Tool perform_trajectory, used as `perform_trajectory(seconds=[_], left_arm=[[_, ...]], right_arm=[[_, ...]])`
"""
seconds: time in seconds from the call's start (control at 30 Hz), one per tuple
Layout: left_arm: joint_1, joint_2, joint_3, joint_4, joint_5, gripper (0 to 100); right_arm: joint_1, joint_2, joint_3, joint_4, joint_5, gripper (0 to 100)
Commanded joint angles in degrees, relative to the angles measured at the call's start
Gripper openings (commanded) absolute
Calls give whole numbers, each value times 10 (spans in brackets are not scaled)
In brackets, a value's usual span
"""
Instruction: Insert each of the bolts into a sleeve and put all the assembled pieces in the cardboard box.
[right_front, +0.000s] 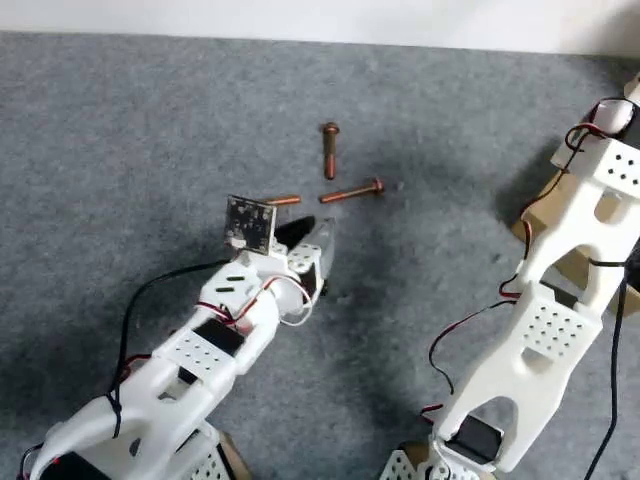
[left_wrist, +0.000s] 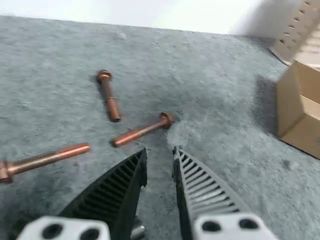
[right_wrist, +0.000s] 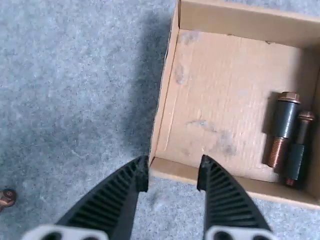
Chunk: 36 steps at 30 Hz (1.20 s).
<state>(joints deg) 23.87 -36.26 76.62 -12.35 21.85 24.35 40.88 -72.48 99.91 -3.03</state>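
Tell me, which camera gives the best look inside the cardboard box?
The right wrist view: it looks down into the cardboard box, where two sleeved bolts lie side by side. The left wrist view catches one outer corner of it; in the high view an arm covers most of it.

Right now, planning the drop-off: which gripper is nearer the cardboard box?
Right. The right gripper hangs at the edge of the cardboard box; the left gripper is out by the loose bolts, well apart from the box.
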Motion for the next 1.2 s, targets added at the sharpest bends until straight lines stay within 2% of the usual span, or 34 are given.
perform_trajectory(seconds=[0.0,0.13,0.2,0.3,0.47,0.57,0.63,0.73,0.83,0.93,1.0,1.17], left_arm=[[-32,0,-45,37,5,95],[-48,0,-135,193,11,95],[-58,0,-165,239,47,95],[-74,-5,-171,241,70,95],[-83,-6,-162,199,-10,98],[-97,-6,-153,161,-16,95],[-105,-6,-156,136,27,95],[-138,-6,-160,116,145,95],[-175,-6,-159,126,273,98],[-218,-6,-149,140,365,98],[-235,-6,-135,121,401,95],[-255,-6,-87,40,406,95]], right_arm=[[-10,-20,-25,10,-6,152],[-22,-22,-25,10,-6,152],[-30,-22,-25,10,-6,152],[-40,-22,-25,10,-6,152],[-52,-18,-20,10,-6,152],[-73,-22,34,10,-6,152],[-95,-23,72,10,-6,152],[-129,-23,109,10,-6,152],[-151,-23,116,10,-6,152],[-169,-25,116,10,-6,152],[-181,-36,121,10,-6,152],[-213,-58,123,10,-6,152]])
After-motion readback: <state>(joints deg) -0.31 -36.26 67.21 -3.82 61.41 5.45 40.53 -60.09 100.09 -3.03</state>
